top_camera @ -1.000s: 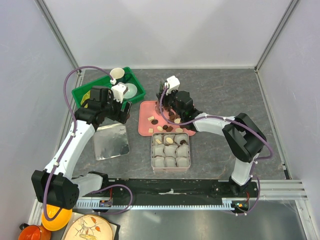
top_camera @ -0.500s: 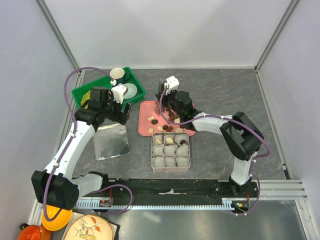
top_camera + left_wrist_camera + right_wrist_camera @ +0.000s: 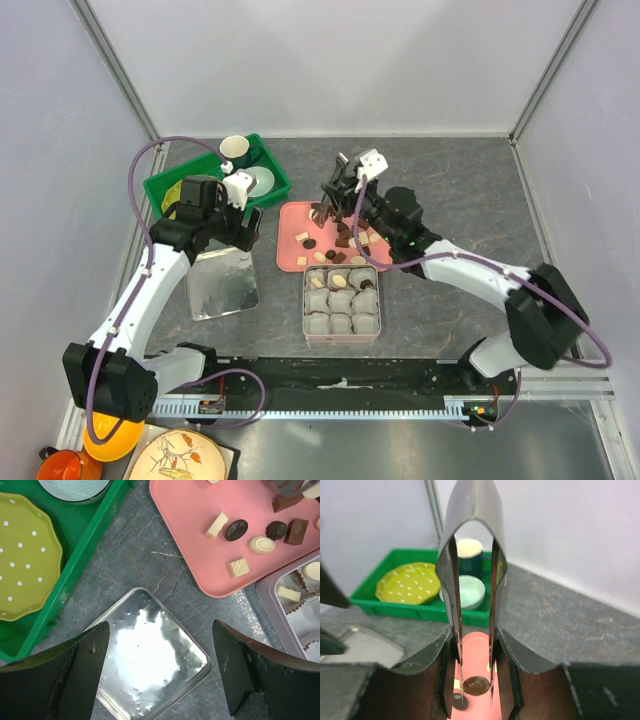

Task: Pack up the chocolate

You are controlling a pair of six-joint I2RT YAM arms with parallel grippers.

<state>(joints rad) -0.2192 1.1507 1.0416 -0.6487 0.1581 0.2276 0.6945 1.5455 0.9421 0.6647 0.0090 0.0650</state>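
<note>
right gripper (image 3: 475,667) clenched on metal tongs (image 3: 472,540), tips pinching one round dark chocolate (image 3: 476,685) over the pink tray (image 3: 470,645); the pieces are likely too small for bare fingers. Can't tell if it's lifted off yet. left gripper (image 3: 160,672) wide open, empty, parked over the tin lid (image 3: 145,650), out of the way. tin (image 3: 304,305) sits just near of the tray, so transfers are short; some paper cups (image 3: 352,322) already hold pieces. No readable writing or brands.

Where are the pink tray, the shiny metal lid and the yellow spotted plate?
pink tray (image 3: 185,525), left wrist view, a bare patch of its floor.
shiny metal lid (image 3: 150,655), left wrist view, centre of its top.
yellow spotted plate (image 3: 25,555), left wrist view, its visible middle.
</note>
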